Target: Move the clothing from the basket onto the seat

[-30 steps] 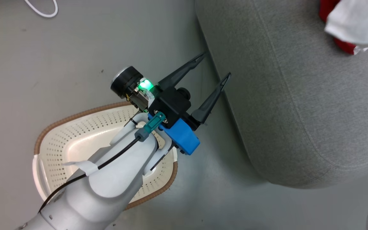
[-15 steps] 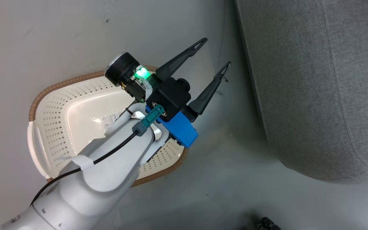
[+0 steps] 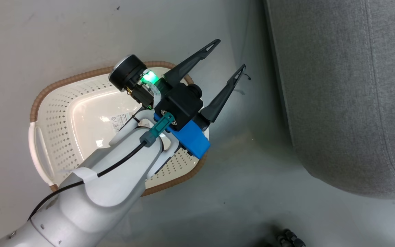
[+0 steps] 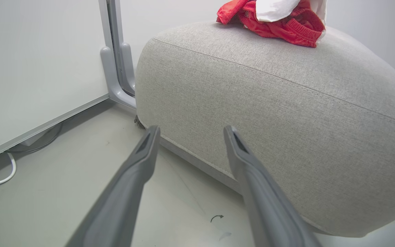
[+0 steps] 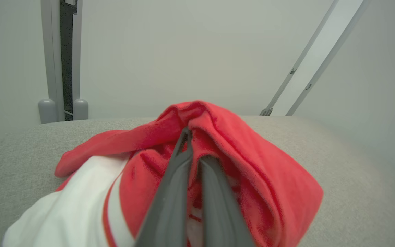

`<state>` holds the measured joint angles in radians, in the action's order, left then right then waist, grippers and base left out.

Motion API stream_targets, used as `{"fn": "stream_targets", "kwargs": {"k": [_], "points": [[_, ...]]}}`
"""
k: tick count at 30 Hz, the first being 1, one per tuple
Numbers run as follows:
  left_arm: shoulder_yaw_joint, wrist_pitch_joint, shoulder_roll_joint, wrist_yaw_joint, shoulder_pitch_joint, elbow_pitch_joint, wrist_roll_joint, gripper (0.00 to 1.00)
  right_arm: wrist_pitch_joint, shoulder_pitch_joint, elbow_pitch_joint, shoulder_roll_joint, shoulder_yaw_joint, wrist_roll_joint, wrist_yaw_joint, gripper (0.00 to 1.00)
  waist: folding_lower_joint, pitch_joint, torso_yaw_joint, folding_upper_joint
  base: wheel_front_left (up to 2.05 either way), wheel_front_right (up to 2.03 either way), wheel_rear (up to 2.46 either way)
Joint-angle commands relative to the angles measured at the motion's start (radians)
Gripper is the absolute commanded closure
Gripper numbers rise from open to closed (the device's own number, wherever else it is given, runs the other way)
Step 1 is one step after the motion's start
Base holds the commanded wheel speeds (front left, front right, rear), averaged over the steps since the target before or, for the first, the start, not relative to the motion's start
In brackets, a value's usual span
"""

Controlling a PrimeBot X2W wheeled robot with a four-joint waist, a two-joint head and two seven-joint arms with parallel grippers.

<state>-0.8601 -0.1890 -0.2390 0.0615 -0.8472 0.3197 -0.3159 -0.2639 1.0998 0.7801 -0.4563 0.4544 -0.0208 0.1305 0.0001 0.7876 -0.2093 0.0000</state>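
Cream basket [image 3: 57, 113], label sticker [image 3: 118, 120] inside

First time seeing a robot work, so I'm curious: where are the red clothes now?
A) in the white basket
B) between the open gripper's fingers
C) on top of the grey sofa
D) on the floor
C: the clothing lies heaped on top of the seat; the basket shows none inside, and the left gripper is open, empty.

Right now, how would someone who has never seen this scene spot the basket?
Find the large light-grey sofa at the head view's right; the basket sits on the grey floor to its left. It is cream-white perforated plastic with a brown woven-look rim and a label sticker inside.
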Motion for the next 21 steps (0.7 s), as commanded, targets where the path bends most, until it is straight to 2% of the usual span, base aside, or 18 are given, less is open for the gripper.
{"fn": "stream_targets", "kwargs": {"k": [1,4,5,6,7,12,21], "points": [[-0.001,0.001,0.0,-0.002,-0.01,-0.005,-0.001,0.0,-0.001,-0.012,0.004,0.006,0.001,-0.01,0.001,1.0,-0.0001,0.0,0.004,0.0,0.0,0.0,0.0],[-0.002,0.0,0.001,-0.005,-0.018,-0.006,-0.004,0.0,-0.001,-0.026,0.013,0.019,0.009,-0.024,0.001,1.0,-0.0001,-0.001,0.008,0.0,0.0,0.0,0.0],[-0.003,-0.001,0.0,-0.005,-0.018,-0.005,-0.005,0.0,-0.001,-0.03,0.011,0.023,0.014,-0.024,0.001,0.8,-0.0001,-0.005,0.008,0.0,0.0,0.0,0.0],[-0.003,-0.003,-0.002,-0.006,-0.017,-0.002,-0.006,0.0,-0.001,-0.037,0.005,0.028,0.016,-0.024,0.0,0.3,-0.0001,-0.011,0.007,0.0,0.0,0.0,0.0],[-0.003,-0.006,-0.003,-0.006,-0.014,0.001,-0.008,0.0,-0.001,-0.044,0.002,0.03,0.015,-0.02,0.0,0.0,-0.0001,-0.018,0.006,0.0,0.0,0.0,0.0],[0.0,-0.026,0.006,-0.013,0.014,0.018,-0.02,0.0,-0.001,-0.124,-0.02,0.046,-0.011,0.008,0.001,0.0,-0.0001,-0.077,0.003,0.0,0.0,0.0,0.0],[0.04,-0.063,0.006,-0.039,0.065,0.045,-0.058,0.0,-0.001,-0.313,-0.161,0.114,-0.049,0.062,0.0,0.0,-0.0001,-0.204,0.002,0.0,0.0,0.0,0.0]]}}
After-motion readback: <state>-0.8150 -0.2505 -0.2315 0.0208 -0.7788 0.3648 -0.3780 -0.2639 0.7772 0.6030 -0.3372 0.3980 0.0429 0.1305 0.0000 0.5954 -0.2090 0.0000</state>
